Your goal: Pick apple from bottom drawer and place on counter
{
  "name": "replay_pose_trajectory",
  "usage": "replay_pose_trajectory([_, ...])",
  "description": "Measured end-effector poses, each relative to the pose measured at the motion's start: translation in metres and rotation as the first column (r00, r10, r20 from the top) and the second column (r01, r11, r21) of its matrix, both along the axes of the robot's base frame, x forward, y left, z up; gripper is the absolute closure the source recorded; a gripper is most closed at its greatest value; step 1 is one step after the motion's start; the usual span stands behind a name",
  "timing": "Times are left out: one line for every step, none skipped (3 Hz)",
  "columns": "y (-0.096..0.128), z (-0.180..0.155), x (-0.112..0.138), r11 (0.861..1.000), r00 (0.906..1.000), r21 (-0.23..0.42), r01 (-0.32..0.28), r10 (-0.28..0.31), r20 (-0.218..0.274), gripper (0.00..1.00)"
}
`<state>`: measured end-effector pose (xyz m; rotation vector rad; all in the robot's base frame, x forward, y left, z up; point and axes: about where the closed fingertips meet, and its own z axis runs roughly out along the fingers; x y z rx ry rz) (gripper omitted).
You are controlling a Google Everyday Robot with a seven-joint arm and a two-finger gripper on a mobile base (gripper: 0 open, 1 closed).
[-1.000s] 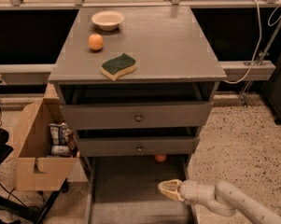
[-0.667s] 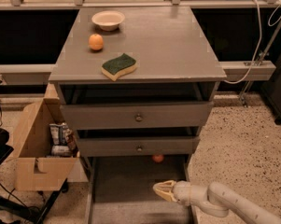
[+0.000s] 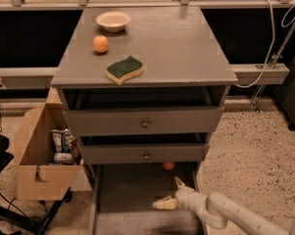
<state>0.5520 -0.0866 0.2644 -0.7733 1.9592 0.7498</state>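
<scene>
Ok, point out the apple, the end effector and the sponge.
apple (image 3: 168,166): camera view, its visible part, deep in the bottom drawer (image 3: 127,187).
end effector (image 3: 169,194): camera view, midway between its open fingertips, over that drawer.
sponge (image 3: 125,67): camera view, its green top.

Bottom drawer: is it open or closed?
Open. The bottom drawer is pulled out, showing its floor and the apple at the back. The gripper, fingers spread, hangs over that floor.

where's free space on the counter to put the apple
The counter is bare right of the bowl and sponge; its left side holds those plus the orange fruit. The gripper, open, is over the bottom drawer near the apple.
</scene>
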Motion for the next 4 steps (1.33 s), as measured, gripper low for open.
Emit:
replay_pose_trajectory([-0.002,-0.005,0.024,0.992,0.9941,-0.070,0.109,-0.108,0.008,0.00])
replay_pose_trajectory([-0.011,-0.012,0.051,0.959,0.9648,-0.103,0.263,-0.262,0.022,0.00])
replay_pose_trajectory([-0.030,-0.032,0.081,0.892,0.9046,-0.154,0.425,-0.424,0.039,0.00])
replay_pose_trajectory([-0.030,-0.031,0.079,0.894,0.9079,-0.159,0.418,-0.417,0.037,0.00])
